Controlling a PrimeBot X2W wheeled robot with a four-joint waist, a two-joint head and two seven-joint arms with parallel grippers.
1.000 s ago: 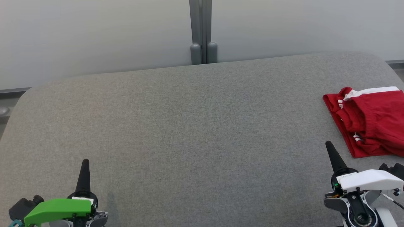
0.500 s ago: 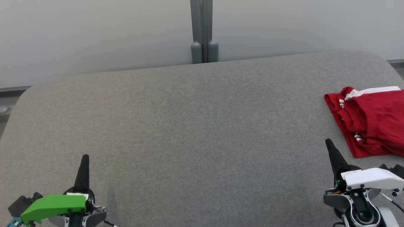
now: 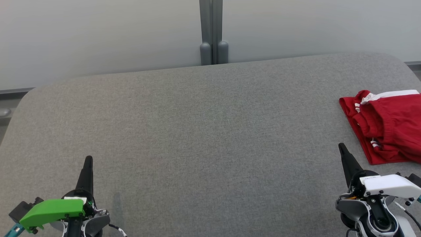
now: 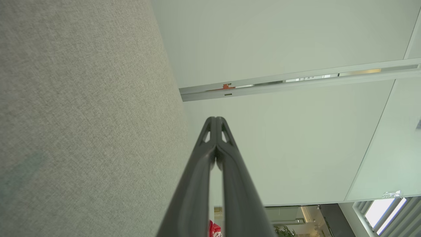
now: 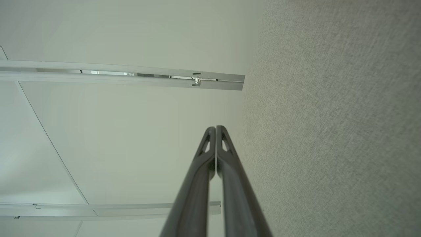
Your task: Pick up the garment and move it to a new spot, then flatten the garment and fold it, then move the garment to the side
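The head view looks forward and down from above the near edge of the grey table (image 3: pixel 204 125). It takes in most of the table's width and the pale far wall (image 3: pixel 98 36). The left wrist view looks close along the left gripper (image 4: pixel 216 119) toward that wall. It is rolled sideways, so the tabletop lies on its left. The right wrist view looks likewise along the right gripper (image 5: pixel 215 128), with the tabletop on its right. All three views share the tabletop and the far wall.

grey fabric surface (image 3: pixel 197 125) before pale partition panels (image 3: pixel 98 36).
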